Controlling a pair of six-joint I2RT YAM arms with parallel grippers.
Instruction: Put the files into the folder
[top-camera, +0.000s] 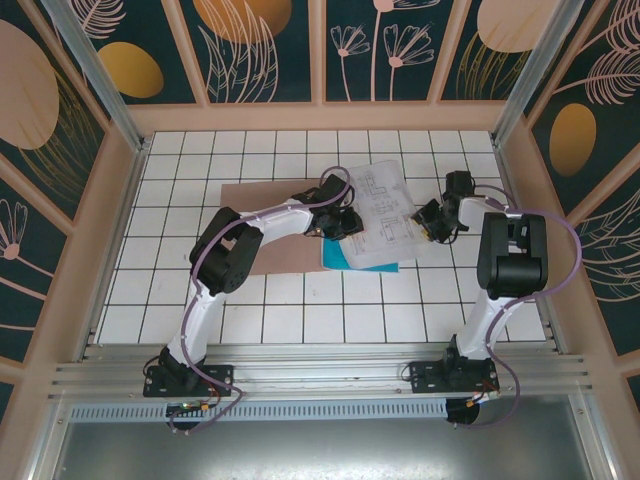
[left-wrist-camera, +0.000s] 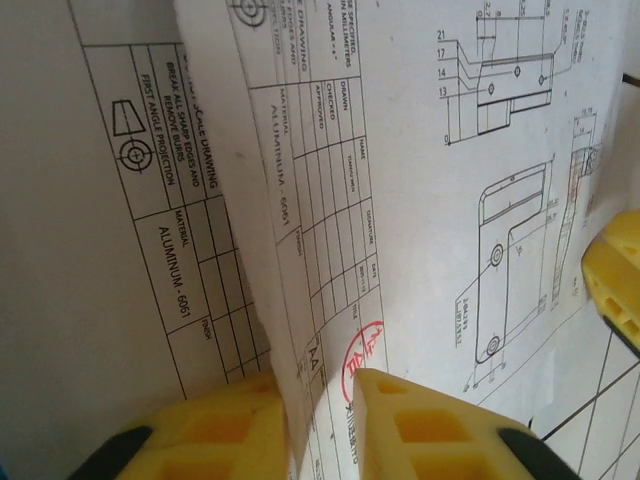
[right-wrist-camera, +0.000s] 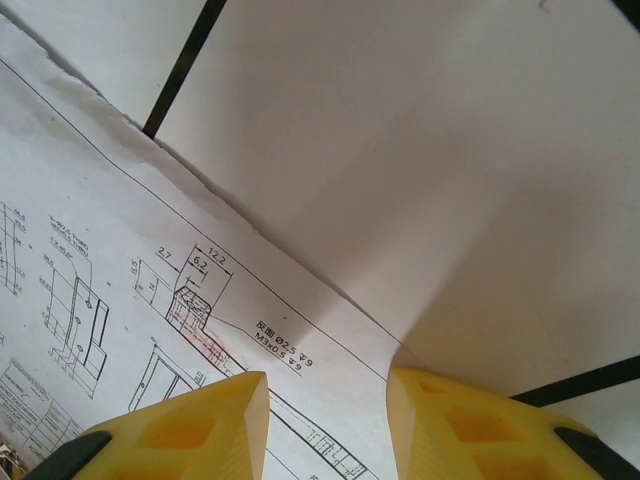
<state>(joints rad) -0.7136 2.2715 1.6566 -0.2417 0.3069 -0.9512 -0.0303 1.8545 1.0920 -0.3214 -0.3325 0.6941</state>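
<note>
Grip matters most now: the left gripper (left-wrist-camera: 318, 380) is pinched on one edge of the top printed sheet (left-wrist-camera: 420, 200), while the right gripper (right-wrist-camera: 328, 385) sits parted astride the stack's opposite edge. The files (top-camera: 385, 205) lie on the tiles (top-camera: 300, 310) just beside the folder (top-camera: 285, 258), cyan sheet (top-camera: 340, 257) undermost. I'd catch every sheet, not only the top one, before dragging them leftwards over the card.

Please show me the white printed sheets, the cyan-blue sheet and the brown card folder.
White printed paper sheets (top-camera: 385, 205): top external view, middle of the top sheet.
Plain cyan-blue paper sheet (top-camera: 334, 257): top external view, its exposed near-left corner.
Flat pinkish-brown kraft-card folder (top-camera: 285, 255): top external view, bare near part.
</note>
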